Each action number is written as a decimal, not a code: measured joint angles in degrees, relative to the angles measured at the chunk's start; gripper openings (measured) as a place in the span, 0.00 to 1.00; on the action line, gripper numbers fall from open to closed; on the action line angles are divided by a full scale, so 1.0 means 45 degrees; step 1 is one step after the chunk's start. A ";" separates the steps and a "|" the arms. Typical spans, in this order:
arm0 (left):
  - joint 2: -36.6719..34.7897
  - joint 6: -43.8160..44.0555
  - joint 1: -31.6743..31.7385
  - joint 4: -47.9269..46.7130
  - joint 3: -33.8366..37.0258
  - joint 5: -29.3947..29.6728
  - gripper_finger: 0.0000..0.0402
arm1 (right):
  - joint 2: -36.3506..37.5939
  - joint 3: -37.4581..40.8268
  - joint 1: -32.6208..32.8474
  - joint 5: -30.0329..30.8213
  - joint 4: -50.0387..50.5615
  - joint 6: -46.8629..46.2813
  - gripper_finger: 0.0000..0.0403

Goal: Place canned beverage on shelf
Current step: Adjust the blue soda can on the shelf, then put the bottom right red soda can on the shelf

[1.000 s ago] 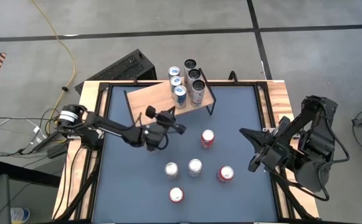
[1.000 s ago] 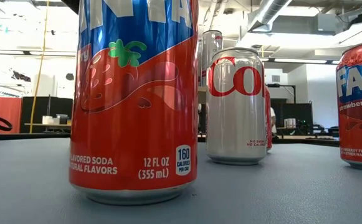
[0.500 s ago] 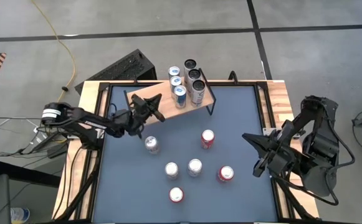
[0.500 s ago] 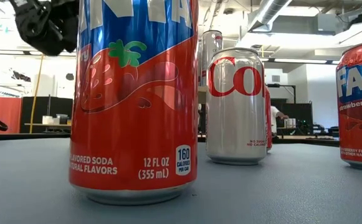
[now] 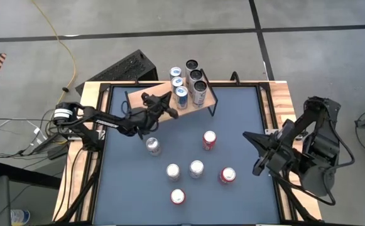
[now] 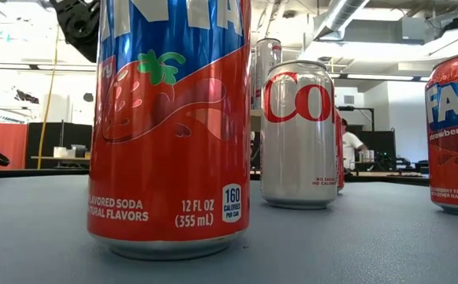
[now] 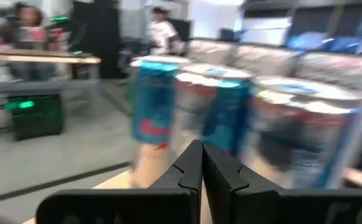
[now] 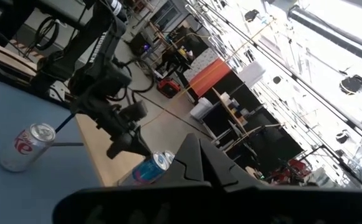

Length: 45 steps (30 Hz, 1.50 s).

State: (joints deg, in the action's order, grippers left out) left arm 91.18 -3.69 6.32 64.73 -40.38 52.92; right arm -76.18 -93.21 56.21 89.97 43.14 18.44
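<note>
The shelf (image 5: 136,99), a light wooden board on thin black legs, stands at the table's far edge. Several cans (image 5: 181,94) stand on its right end. My left gripper (image 5: 169,108) is shut with nothing in it and hovers over the board just left of those cans. In the left wrist view its shut fingers (image 7: 201,163) point at a blue can (image 7: 152,106). A silver canned beverage (image 5: 152,145) stands on the table near that arm. My right gripper (image 5: 246,134) waits, shut, by the table's right edge.
More cans stand on the blue table top: a red one (image 5: 208,139), two silver ones (image 5: 173,171) (image 5: 196,168), and two more red ones (image 5: 227,175) (image 5: 178,196). The low view shows a strawberry soda can (image 6: 169,126) up close. People show in the room behind.
My left gripper, shut throughout, has gone from above the table's middle toward the far edge, then right along the shelf toward the cans, and its wrist has rolled. The silver can that the arm covered now shows, standing on the table.
</note>
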 joint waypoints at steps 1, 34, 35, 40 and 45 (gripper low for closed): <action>0.0000 -0.0183 -0.0046 0.0013 0.0000 0.0397 0.00 | 0.0003 0.0000 0.0000 -0.0001 0.0004 -0.0001 0.00; -0.0024 0.1957 0.0750 0.0044 -0.0015 -0.1642 0.00 | 0.0000 0.0000 0.0000 0.0001 0.0028 -0.0103 0.00; -0.0020 0.1781 0.0739 0.0015 -0.0015 -0.1593 0.00 | 0.0004 0.0000 0.0000 0.0001 0.0028 -0.0120 0.00; -0.0091 0.0996 0.0120 -0.0006 -0.0013 -0.0663 0.00 | 0.0001 0.0000 0.0000 0.0001 0.0030 -0.0336 0.00; -0.1428 0.0062 -0.1324 -0.0105 -0.0005 -0.0317 0.00 | 0.0000 0.0000 0.0000 0.0001 0.0028 -0.0466 0.00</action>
State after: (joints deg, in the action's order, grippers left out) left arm 84.75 -3.42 0.36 64.25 -40.40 51.49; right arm -76.18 -93.21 56.21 89.97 43.27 16.34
